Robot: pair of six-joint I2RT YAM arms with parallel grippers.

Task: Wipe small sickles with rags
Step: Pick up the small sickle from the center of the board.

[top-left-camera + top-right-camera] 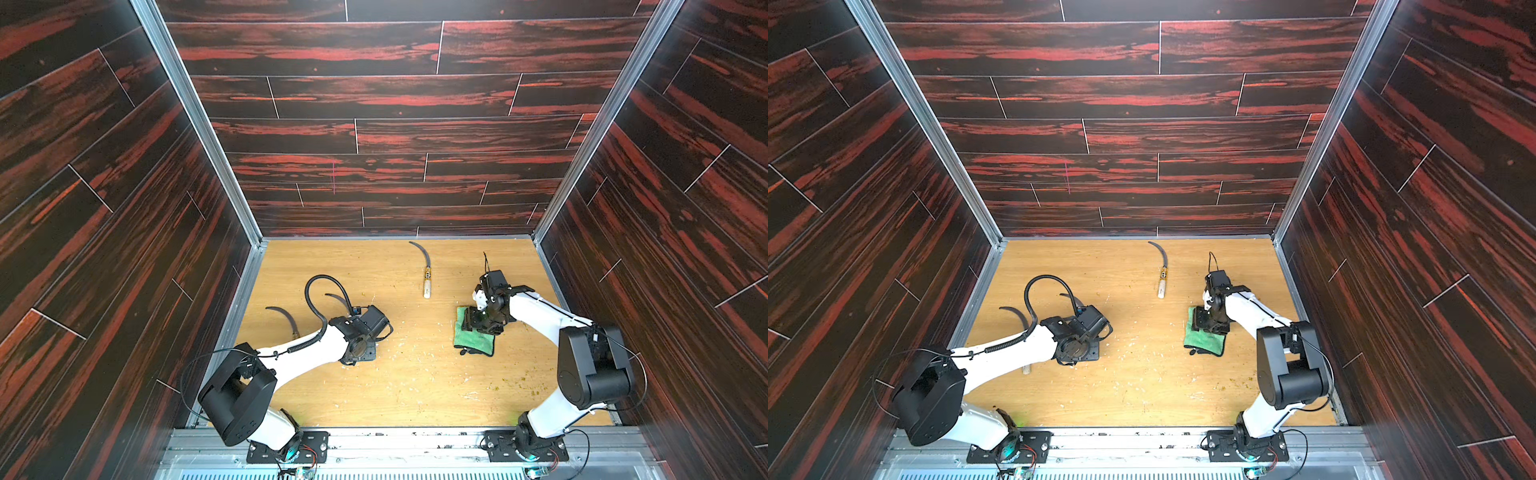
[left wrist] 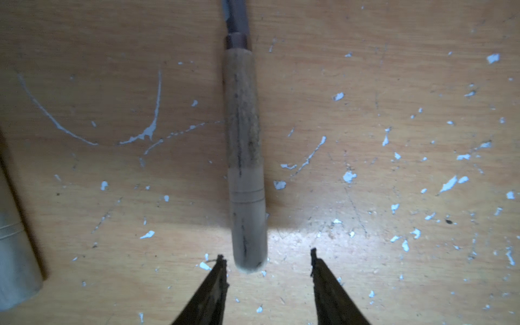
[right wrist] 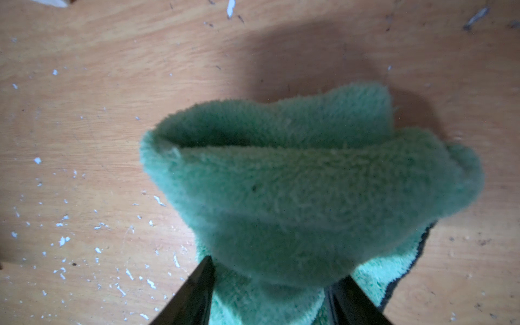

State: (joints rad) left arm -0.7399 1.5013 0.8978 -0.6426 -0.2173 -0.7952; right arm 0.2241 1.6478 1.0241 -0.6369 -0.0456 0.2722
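One small sickle (image 1: 425, 272) lies at the back centre of the table, its label band showing. A second sickle's blade (image 1: 285, 317) curves out at the left, and a third blade (image 1: 338, 298) pokes out behind the left wrist. My left gripper (image 2: 267, 259) points down, open, with the butt of a pale sickle handle (image 2: 244, 157) just ahead of its fingertips and not gripped. The green rag (image 1: 473, 343) lies right of centre. My right gripper (image 3: 277, 270) is down on the rag (image 3: 309, 183), shut on a bunched fold of it.
A black ribbed cable (image 1: 320, 291) loops up from the left arm. Another handle (image 2: 14, 253) lies close beside the left gripper. The wooden table (image 1: 415, 374) is scratched and speckled with white flecks. Dark panelled walls close in three sides.
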